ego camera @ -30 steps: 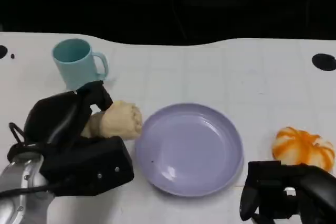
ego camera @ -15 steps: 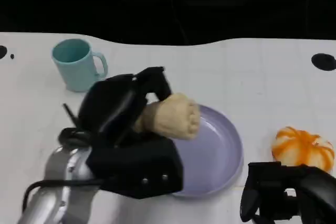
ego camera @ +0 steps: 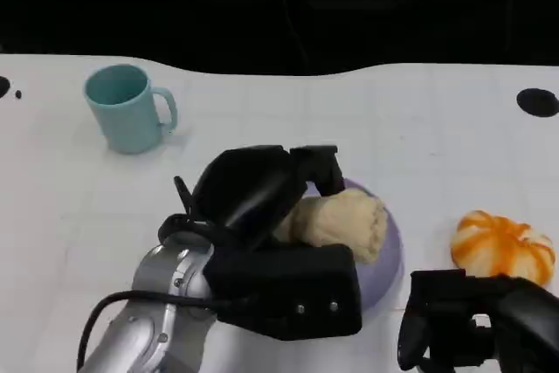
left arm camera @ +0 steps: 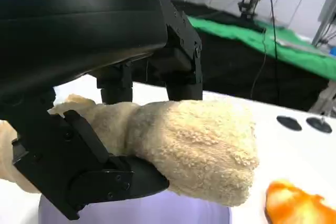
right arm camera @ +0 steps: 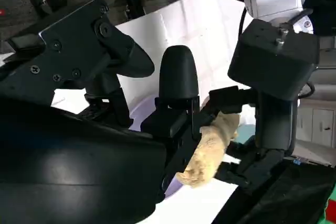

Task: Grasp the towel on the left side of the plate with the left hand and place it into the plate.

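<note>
The left hand (ego camera: 262,194) holds the towel (ego camera: 341,223) over the plate (ego camera: 391,251), fingers clenched round the middle of the roll while one end juts out toward the plate's far side. From the left wrist view the towel (left arm camera: 194,145) sits just above the lilac rim; whether it touches the plate I cannot tell.

The towel looks like thick terry, rolled into a fat cream bundle. My guess is that it is light and soft, gives under the fingers, and is rough enough not to slip. Nothing about it is fragile. A wrap round the middle or thick end of the roll suits it best, since a pinch at a loose edge would likely let it unroll and sag.

The right hand (ego camera: 472,325) hovers above the near edge of the surface (ego camera: 262,111), fingers apart and holding nothing, just in front of the orange pumpkin (ego camera: 502,246). A teal mug (ego camera: 127,109) stands well apart on the far left.

Letting go here should drop the towel inside the plate.
</note>
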{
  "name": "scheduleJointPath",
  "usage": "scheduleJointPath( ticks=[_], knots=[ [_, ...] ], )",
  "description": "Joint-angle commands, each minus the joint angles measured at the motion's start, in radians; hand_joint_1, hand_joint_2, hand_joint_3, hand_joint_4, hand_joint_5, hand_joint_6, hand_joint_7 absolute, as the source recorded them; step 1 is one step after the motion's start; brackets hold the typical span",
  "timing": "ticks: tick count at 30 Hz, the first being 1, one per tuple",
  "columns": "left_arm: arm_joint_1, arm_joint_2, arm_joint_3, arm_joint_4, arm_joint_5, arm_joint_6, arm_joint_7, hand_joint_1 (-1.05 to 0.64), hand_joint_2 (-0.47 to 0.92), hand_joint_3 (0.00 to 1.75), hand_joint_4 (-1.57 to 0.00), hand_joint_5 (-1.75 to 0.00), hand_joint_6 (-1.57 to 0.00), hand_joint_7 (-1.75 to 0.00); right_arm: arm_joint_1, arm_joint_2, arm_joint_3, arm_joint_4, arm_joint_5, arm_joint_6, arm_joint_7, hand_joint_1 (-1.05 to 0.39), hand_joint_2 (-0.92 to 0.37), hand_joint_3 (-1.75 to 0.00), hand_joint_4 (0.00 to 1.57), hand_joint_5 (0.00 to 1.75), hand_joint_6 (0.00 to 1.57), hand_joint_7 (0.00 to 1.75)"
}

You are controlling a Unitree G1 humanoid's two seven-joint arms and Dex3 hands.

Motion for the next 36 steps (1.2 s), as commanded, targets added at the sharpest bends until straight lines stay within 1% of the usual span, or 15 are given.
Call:
scheduleJointPath(
  ticks=[1,3,5,7,9,13,18,23,28,33,36],
  knots=[
    [-0.035,0.038,-0.021,-0.034,0.046,0.037,-0.106,-0.38,0.87,0.27,-0.49,-1.07,-0.65,-0.26,-0.002,-0.008,-0.010,-0.001,0.007,-0.001,-0.002,-0.11,-0.49,-1.17,0.76,1.70,0.69,1.44],
    [-0.040,0.051,-0.030,-0.049,0.072,0.052,-0.144,-0.47,0.91,0.19,-0.36,-0.67,-0.50,-0.07,-0.002,-0.010,-0.010,0.000,0.006,-0.004,-0.001,-0.11,-0.49,-1.17,0.77,1.71,0.69,1.44],
    [-0.041,0.059,-0.034,-0.060,0.090,0.059,-0.167,-0.53,0.92,0.16,-0.28,-0.53,-0.40,-0.02,-0.003,-0.013,-0.009,-0.001,0.004,-0.004,0.001,-0.12,-0.49,-1.17,0.77,1.71,0.69,1.44],
    [-0.041,0.064,-0.036,-0.069,0.102,0.062,-0.182,-0.58,0.92,0.14,-0.21,-0.47,-0.32,0.00,-0.004,-0.014,-0.008,-0.002,0.002,-0.003,0.001,-0.12,-0.48,-1.17,0.77,1.71,0.69,1.44],
    [-0.040,0.072,-0.039,-0.077,0.112,0.061,-0.194,-0.61,0.92,0.14,-0.18,-0.46,-0.28,0.00,-0.005,-0.013,-0.007,-0.002,0.002,-0.004,0.000,-0.12,-0.48,-1.17,0.78,1.71,0.69,1.44],
    [-0.040,0.097,-0.042,-0.101,0.135,0.058,-0.238,-0.74,0.92,0.15,-0.07,-0.44,-0.18,0.00,-0.008,-0.015,-0.005,0.000,0.000,-0.009,0.002,-0.12,-0.48,-1.18,0.78,1.71,0.69,1.44],
    [-0.040,0.106,-0.028,-0.134,0.143,0.072,-0.280,-0.79,0.92,0.16,-0.02,-0.45,-0.15,0.00,-0.008,-0.015,-0.007,-0.003,0.003,-0.005,0.002,-0.12,-0.47,-1.20,0.78,1.71,0.69,1.45],
    [-0.038,0.126,0.006,-0.189,0.130,0.084,-0.324,-0.80,0.92,0.17,0.00,-0.46,-0.13,0.00,-0.008,-0.015,-0.007,-0.003,0.003,-0.001,0.002,-0.13,-0.47,-1.20,0.78,1.72,0.68,1.45],
    [-0.028,0.147,0.066,-0.263,0.072,0.100,-0.398,-0.82,0.92,0.22,0.00,-0.43,-0.10,-0.01,-0.012,-0.015,-0.005,-0.004,0.001,0.000,0.000,-0.12,-0.47,-1.19,0.78,1.72,0.69,1.44],
    [0.011,0.176,0.158,-0.375,-0.032,0.118,-0.451,-0.80,0.92,0.22,-0.01,-0.48,-0.14,-0.03,-0.014,-0.013,-0.005,-0.007,0.005,0.010,-0.003,-0.13,-0.48,-1.18,0.78,1.71,0.69,1.44],
    [0.041,0.173,0.236,-0.444,-0.144,0.164,-0.492,-0.75,0.92,0.20,-0.02,-0.52,-0.16,-0.04,-0.014,-0.012,-0.003,-0.007,0.004,0.011,-0.005,-0.13,-0.48,-1.17,0.78,1.71,0.69,1.45]
  ],
)
